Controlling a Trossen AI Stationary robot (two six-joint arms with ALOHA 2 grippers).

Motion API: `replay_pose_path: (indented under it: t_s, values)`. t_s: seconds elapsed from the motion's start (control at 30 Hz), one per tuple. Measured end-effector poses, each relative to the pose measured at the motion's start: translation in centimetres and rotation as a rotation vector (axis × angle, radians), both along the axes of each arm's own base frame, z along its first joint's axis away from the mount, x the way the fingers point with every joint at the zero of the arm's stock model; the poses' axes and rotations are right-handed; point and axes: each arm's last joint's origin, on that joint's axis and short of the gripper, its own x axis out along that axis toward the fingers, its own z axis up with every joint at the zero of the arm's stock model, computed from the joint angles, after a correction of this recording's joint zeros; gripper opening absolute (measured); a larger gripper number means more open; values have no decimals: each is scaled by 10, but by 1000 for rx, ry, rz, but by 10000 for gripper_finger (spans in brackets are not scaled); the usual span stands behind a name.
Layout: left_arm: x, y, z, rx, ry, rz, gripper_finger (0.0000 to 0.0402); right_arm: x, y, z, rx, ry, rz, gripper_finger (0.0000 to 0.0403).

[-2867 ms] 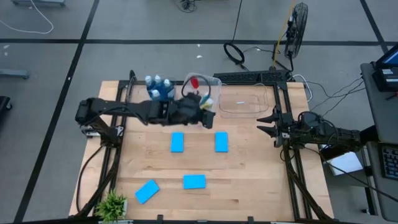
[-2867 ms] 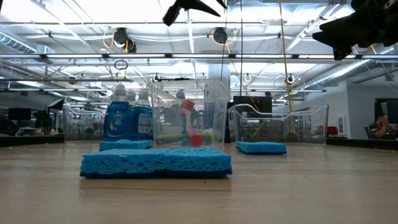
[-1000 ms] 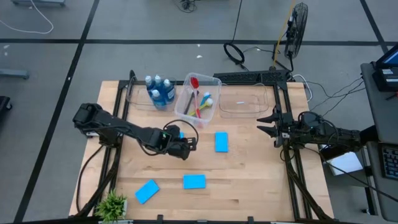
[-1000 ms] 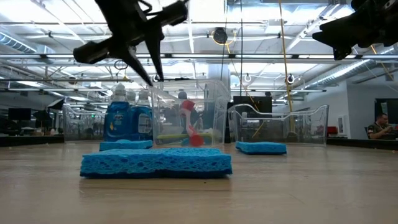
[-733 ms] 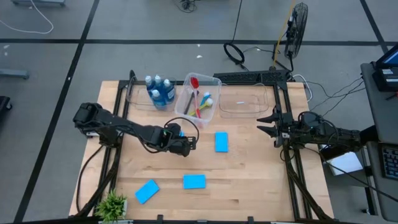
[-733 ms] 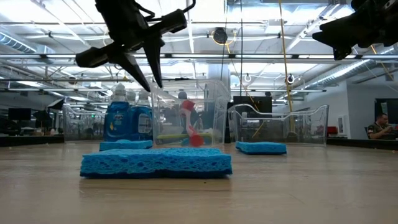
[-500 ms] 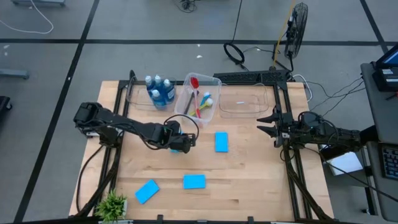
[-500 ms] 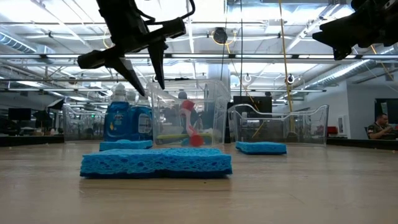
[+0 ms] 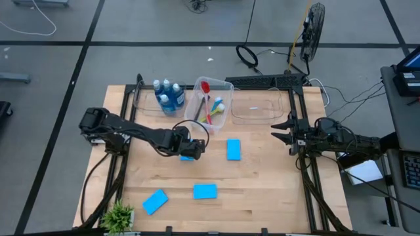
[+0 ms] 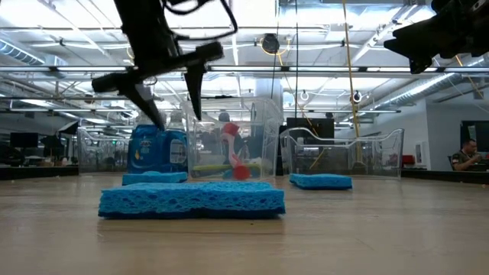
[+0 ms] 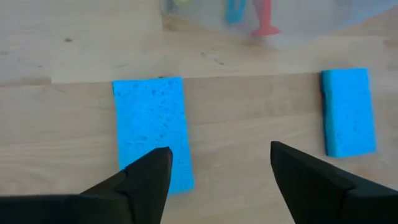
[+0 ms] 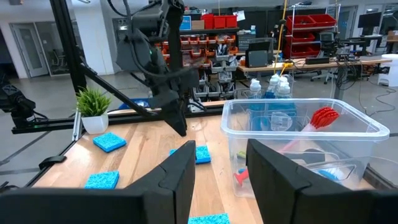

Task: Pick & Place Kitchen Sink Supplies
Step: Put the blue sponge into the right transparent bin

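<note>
High view: the left tool hangs over a flat bright-blue rectangular sponge on the wooden bench, just in front of the clear plastic bin that holds the long-handled brushes. Three more blue sponges lie apart on the bench, and the small blue soap bottles stand in the bin at the rear left. The step in hand looks like picking up this sponge. The right tool waits at the bench's right edge.

Low view: the left tool's fingers are spread wide and point down, clear of the bench.

Left wrist view: the sponge sits partly under one finger rather than between the two, so the next move calls for a sideways shift, then a descent and closing.

Right wrist view: the right tool's fingers stand part open, empty.

A second ago the left tool was narrower and a little farther forward on the bench; it has since opened and drawn back over the sponge.
</note>
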Motion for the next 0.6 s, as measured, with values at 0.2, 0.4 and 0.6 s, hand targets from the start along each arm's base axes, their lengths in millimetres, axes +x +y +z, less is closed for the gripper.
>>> replay_pose_path:
  t_s: [0.2, 0.4, 0.6]
  values:
    - [-9, 6, -25, -35, 69, 79, 261, 0, 0, 0, 0, 0, 0, 130]
    - [-15, 14, -34, -35, 95, 128, 265, 0, 0, 0, 0, 0, 0, 130]
    - [-14, 22, -41, -34, 120, 144, 282, 0, 0, 0, 0, 0, 0, 130]
